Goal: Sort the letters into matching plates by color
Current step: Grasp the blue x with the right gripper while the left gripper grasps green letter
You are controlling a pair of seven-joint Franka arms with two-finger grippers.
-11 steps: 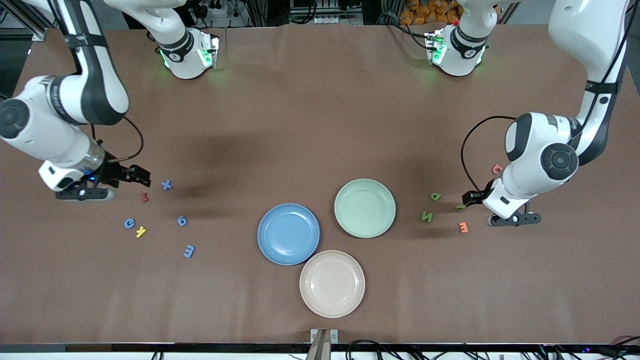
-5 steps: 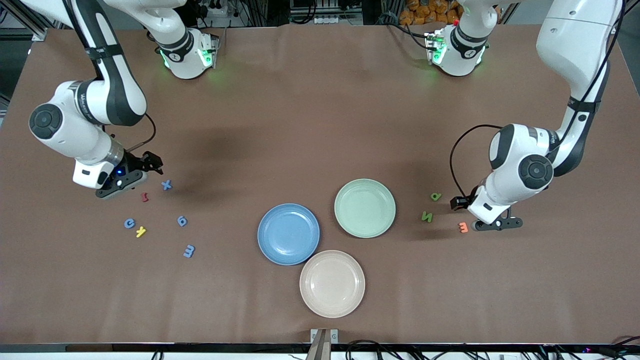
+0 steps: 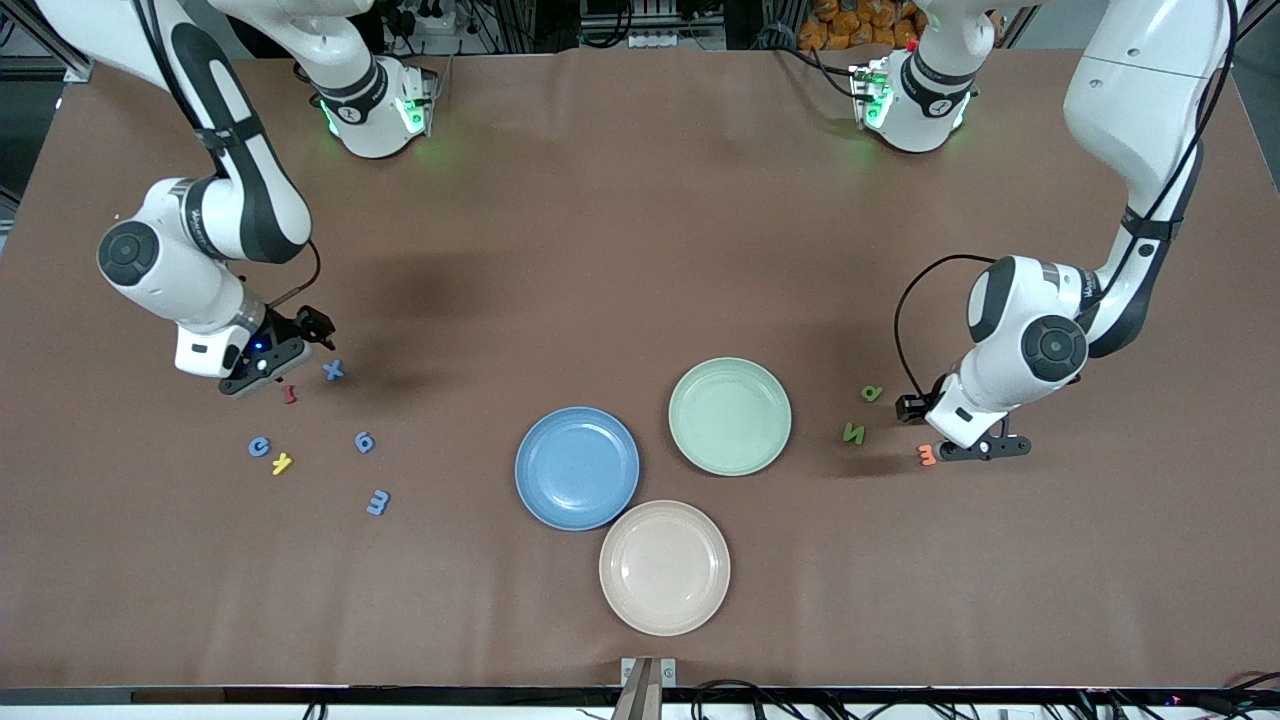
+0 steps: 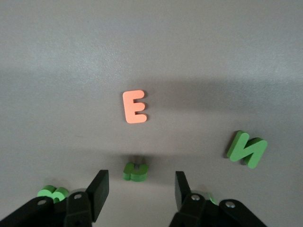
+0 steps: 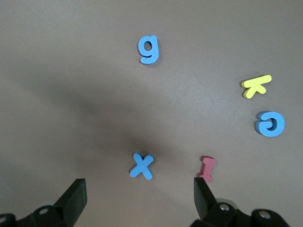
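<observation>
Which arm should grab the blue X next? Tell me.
The right. Its claw hangs open just over the blue X, which lies between the fingers in its wrist view. The left claw is at the other end of the table, around a small green letter.

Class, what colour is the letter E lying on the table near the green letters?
Orange letter E; the left wrist view shows it best.

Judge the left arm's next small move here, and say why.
Probably lower the left gripper straight down and close. A small green letter lies on the table between its open fingers, and the green plate holds nothing yet. The right gripper hangs open over the blue X.
</observation>
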